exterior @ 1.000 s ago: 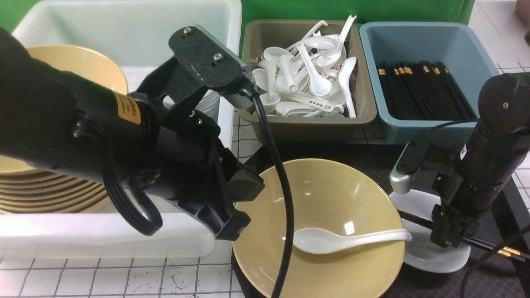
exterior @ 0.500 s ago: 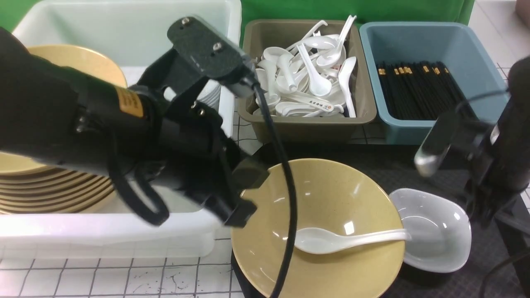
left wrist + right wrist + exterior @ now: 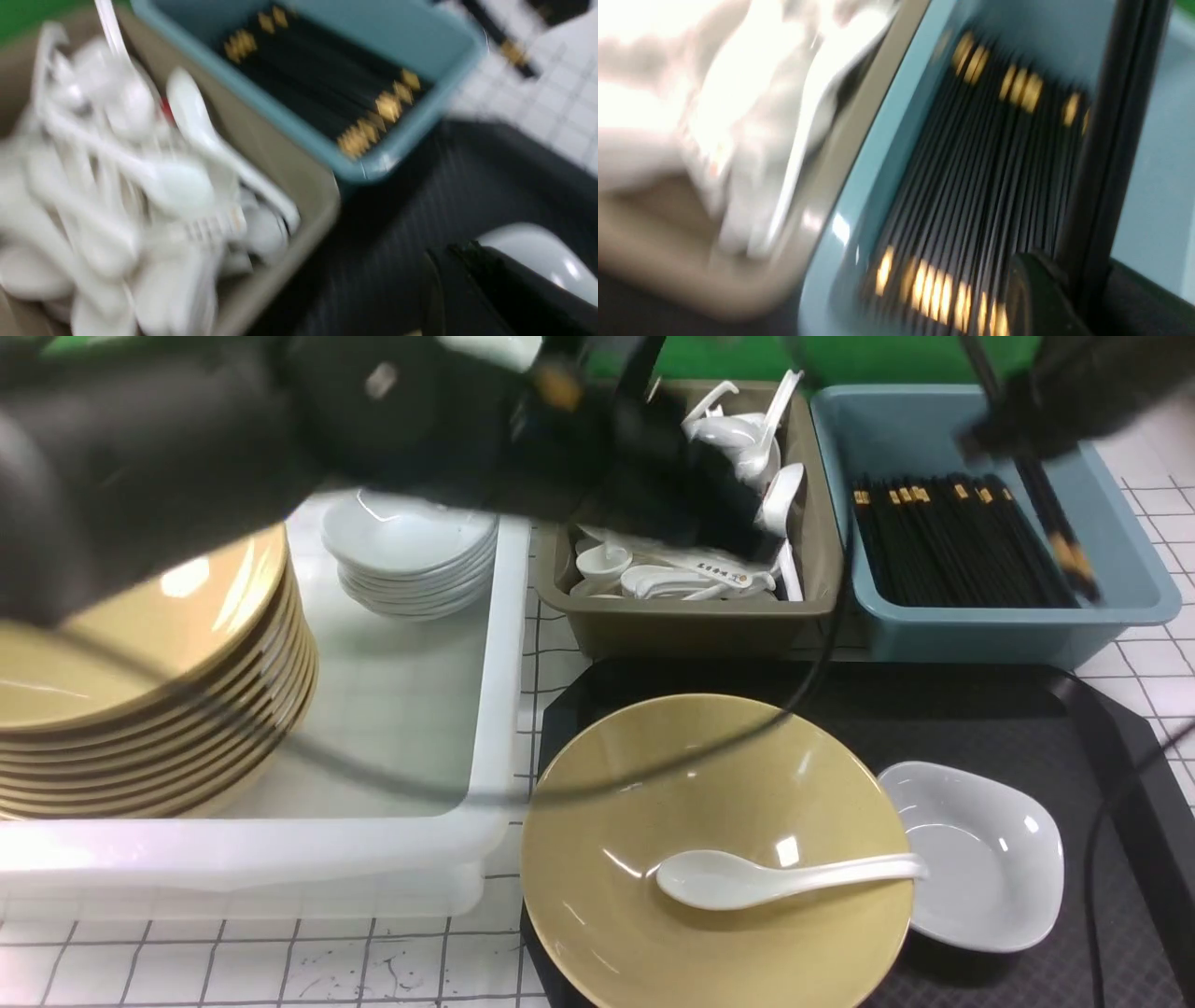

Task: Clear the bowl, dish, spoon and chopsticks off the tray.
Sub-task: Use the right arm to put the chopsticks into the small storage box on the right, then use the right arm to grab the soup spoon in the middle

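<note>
The yellow bowl [image 3: 719, 784] sits on the black tray [image 3: 980, 709] with the white spoon [image 3: 775, 879] lying in it. The white dish [image 3: 980, 854] rests on the tray, touching the bowl's right rim. My right gripper [image 3: 1018, 420] is shut on the black chopsticks [image 3: 1050, 523] and holds them tilted above the blue bin [image 3: 934, 625]. In the right wrist view they run between the right gripper's [image 3: 1092, 289] fingers as a dark bar [image 3: 1115, 116]. My left gripper [image 3: 738, 527], blurred, hangs over the brown bin [image 3: 691, 625]. It looks shut and empty in its wrist view [image 3: 467, 266].
The brown bin holds several white spoons [image 3: 709, 574], and the blue bin holds several black chopsticks [image 3: 943, 541]. A white tub [image 3: 280, 859] at the left holds a stack of yellow bowls [image 3: 159, 709] and a stack of white dishes [image 3: 411, 551]. A black cable [image 3: 653, 770] crosses above the bowl.
My right gripper has lifted the chopsticks off the tray and carried them back over the blue bin. My left arm has risen from beside the bowl to over the brown bin.
</note>
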